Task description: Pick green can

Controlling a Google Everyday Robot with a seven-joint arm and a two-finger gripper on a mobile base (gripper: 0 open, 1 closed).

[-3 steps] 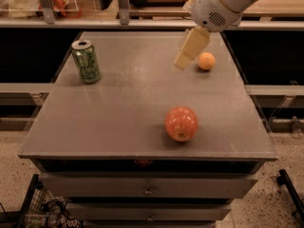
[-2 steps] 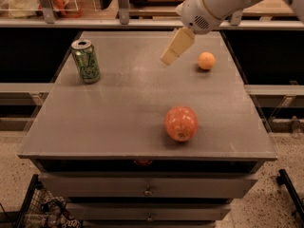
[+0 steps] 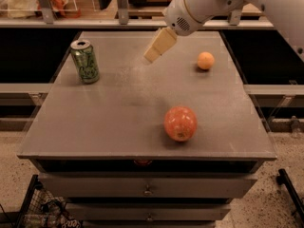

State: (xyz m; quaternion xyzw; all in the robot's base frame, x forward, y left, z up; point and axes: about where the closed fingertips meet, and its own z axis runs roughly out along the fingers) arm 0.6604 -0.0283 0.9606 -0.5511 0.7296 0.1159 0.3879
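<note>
Our gripper (image 3: pixel 158 46) hangs above the far middle of the table (image 3: pixel 118 127). The green can (image 3: pixel 85 61) stands upright near the left edge, long axis vertical, well apart at about the gripper's 9 o'clock. We cannot tell whether the gripper is open or closed, and it seems to hold nothing.

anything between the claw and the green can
No. In the camera view, only bare table shows between the claw, hanging over the far middle, and the green can at far left.
</note>
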